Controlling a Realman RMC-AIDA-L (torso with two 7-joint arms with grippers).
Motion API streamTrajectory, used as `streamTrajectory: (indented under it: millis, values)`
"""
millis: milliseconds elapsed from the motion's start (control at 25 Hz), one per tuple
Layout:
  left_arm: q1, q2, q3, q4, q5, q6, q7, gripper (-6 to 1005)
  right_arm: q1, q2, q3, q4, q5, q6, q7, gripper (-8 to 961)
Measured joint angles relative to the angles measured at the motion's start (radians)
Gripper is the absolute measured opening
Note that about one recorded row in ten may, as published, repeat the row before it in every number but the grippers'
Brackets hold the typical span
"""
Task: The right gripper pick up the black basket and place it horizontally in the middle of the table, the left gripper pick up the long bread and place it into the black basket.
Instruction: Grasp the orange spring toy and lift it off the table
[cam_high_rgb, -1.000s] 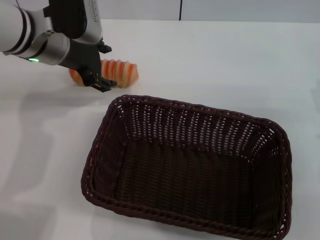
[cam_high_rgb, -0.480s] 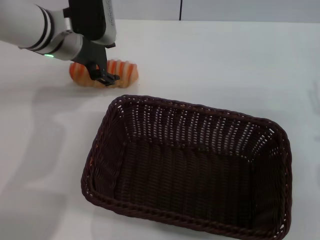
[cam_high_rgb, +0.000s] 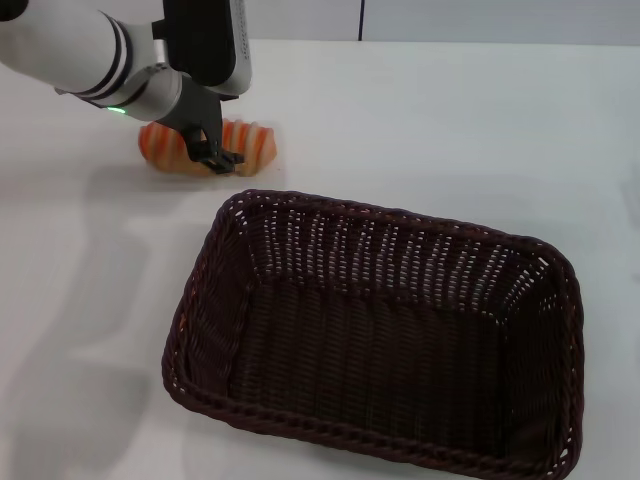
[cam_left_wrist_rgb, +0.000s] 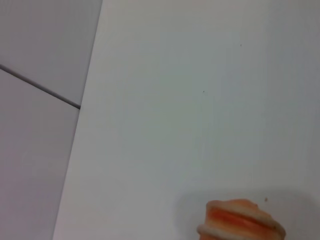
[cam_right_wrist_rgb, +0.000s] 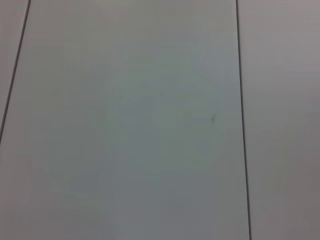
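The bread (cam_high_rgb: 205, 147) lies near the table's (cam_high_rgb: 450, 130) far left corner, just beyond the basket (cam_high_rgb: 380, 340); the left gripper (cam_high_rgb: 212, 155) sits over its middle, fingers apparently straddling it, though whether they grip I cannot tell; it looks light, ridged and probably soft, best held across its middle.

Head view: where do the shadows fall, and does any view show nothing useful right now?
Head view: soft grey arm shadows on the table left of the black basket; the left gripper is over the long bread. Left wrist view: only one bread end, in shade. Right wrist view: just a plain pale surface with dark seams.
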Motion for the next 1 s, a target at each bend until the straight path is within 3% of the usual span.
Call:
streamTrajectory:
  millis: [1000]
  values:
    - [-0.027, -0.005, 0.025, 0.096, 0.070, 0.057, -0.009, 768, 0.005, 0.000, -0.008, -0.023, -0.004, -0.001, 0.000, 763]
